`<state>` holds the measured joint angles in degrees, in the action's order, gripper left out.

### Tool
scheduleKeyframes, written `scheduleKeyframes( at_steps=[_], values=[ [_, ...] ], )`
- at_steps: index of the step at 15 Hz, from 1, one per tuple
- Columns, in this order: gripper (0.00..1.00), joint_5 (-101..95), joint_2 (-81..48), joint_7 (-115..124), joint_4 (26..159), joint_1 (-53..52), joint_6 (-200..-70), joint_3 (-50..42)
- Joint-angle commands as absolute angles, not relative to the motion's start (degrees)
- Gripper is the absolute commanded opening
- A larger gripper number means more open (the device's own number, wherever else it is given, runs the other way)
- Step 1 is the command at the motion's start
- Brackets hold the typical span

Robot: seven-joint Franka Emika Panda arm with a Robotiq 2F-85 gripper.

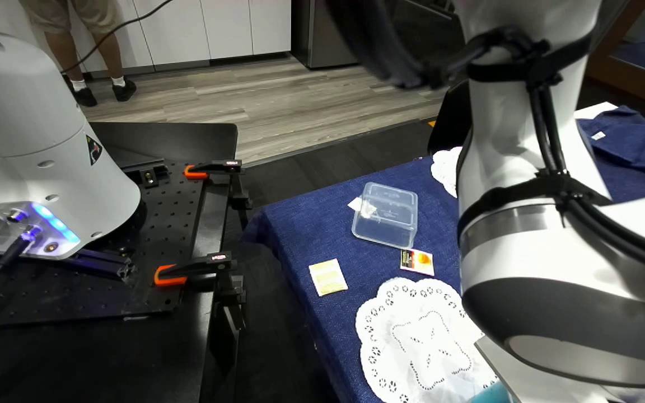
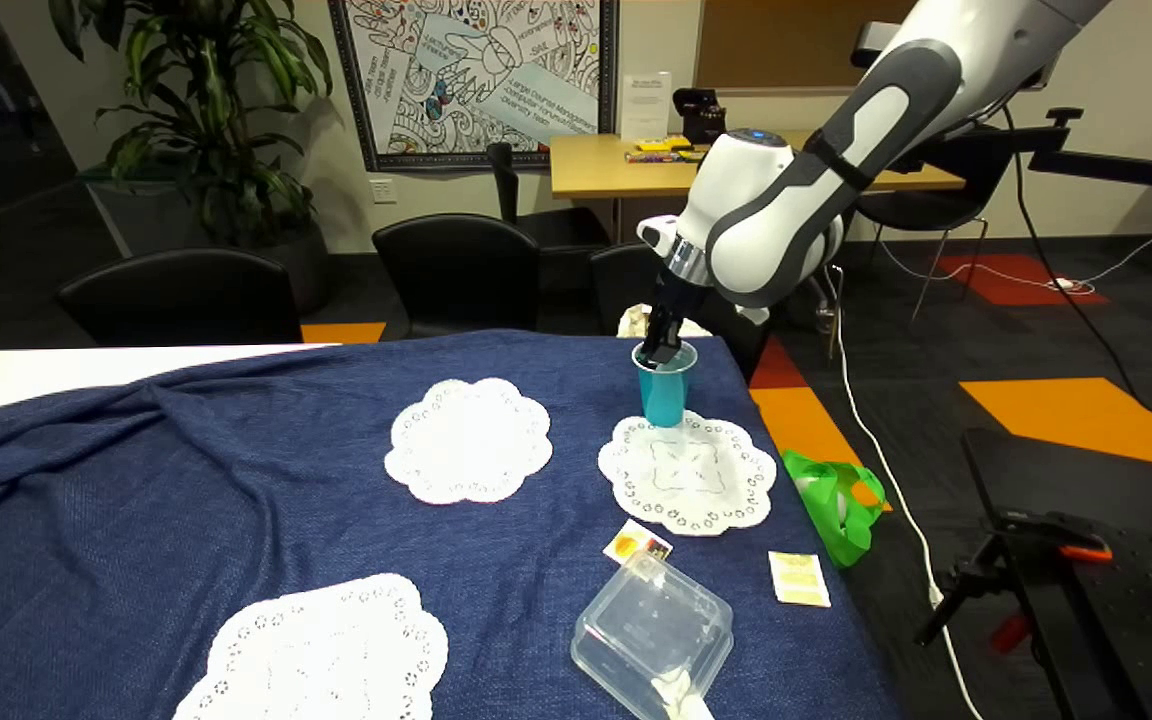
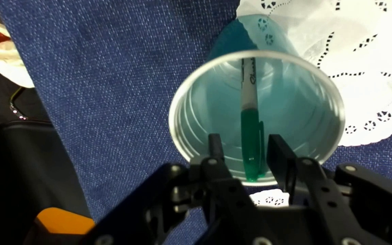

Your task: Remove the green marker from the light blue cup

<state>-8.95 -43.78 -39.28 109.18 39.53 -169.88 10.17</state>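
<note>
The light blue cup (image 3: 294, 102) stands upright at the edge of a white doily (image 3: 369, 98). It also shows in both exterior views, whole (image 2: 664, 398) and as a sliver at the bottom edge (image 1: 490, 395). The green marker (image 3: 250, 143) leans inside the cup, green cap up near the rim and pale lettered barrel down. The exterior views do not show it clearly. My gripper (image 3: 244, 144) is open, its fingertips over the cup's mouth on either side of the marker's cap, with a gap on each side. In an exterior view the gripper (image 2: 663, 345) reaches down at the rim.
A clear plastic box (image 2: 651, 635) and two small packets (image 2: 638, 543) (image 2: 799, 578) lie on the blue cloth. More doilies (image 2: 471, 440) (image 2: 321, 655) lie on the cloth. The table's edge runs close beside the cup. A black chair (image 3: 19, 163) stands beyond it.
</note>
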Motion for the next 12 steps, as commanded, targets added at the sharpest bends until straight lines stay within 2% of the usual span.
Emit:
scheduleKeyframes(
  at_steps=[1, 2, 3, 4, 6, 12],
  values=[
    [0.15, -8.13, -46.49, -41.55, 106.22, 41.04, -170.6, 12.52],
    [0.12, -8.18, -46.88, -41.55, 105.9, 41.12, -170.61, 12.86],
    [0.04, -8.23, -47.2, -41.49, 105.66, 41.18, -170.56, 13.18],
    [0.0, -8.23, -47.19, -41.2, 105.83, 41.08, -170.42, 13.3],
    [0.04, -8.23, -46.52, -40.7, 106.82, 40.86, -170.59, 13.29],
    [0.04, -8.11, -41.73, -37.58, 113.18, 39.03, -171.64, 11.11]
  ],
)
